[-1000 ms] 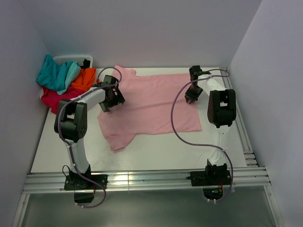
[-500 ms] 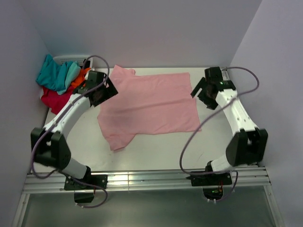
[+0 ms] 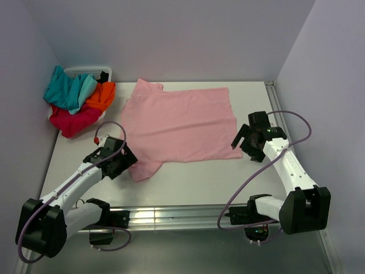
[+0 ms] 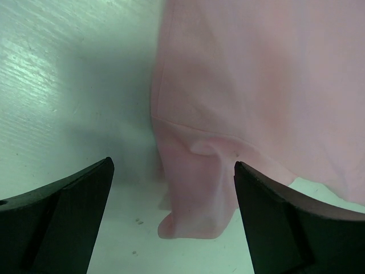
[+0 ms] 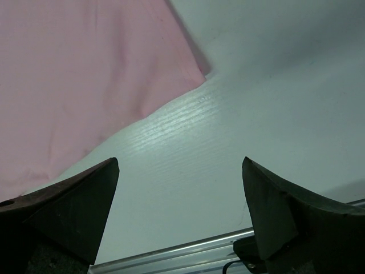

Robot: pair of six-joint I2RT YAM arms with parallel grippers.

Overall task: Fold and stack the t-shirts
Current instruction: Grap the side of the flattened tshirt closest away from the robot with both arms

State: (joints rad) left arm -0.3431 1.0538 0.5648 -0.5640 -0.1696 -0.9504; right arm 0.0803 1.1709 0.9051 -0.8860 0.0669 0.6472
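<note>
A light pink t-shirt [image 3: 179,125] lies spread flat in the middle of the table. My left gripper [image 3: 126,165] is open and empty beside its near left sleeve [image 4: 199,194], which lies between the fingers in the left wrist view. My right gripper [image 3: 244,142] is open and empty just off the shirt's near right corner [image 5: 188,74]. The teal [image 3: 68,88], orange [image 3: 101,95] and crimson [image 3: 73,120] t-shirts lie in a heap at the back left.
A white basket [image 3: 91,71] holds the heap in the back left corner. Aluminium rails [image 3: 171,216] run along the table's near edge and the right side [image 3: 285,131]. Walls close in the left, back and right.
Both arms have drawn back from the shirt's far edge toward the near side. The left gripper came to the near left sleeve, the right to the near right corner. The shirt lies as before.
</note>
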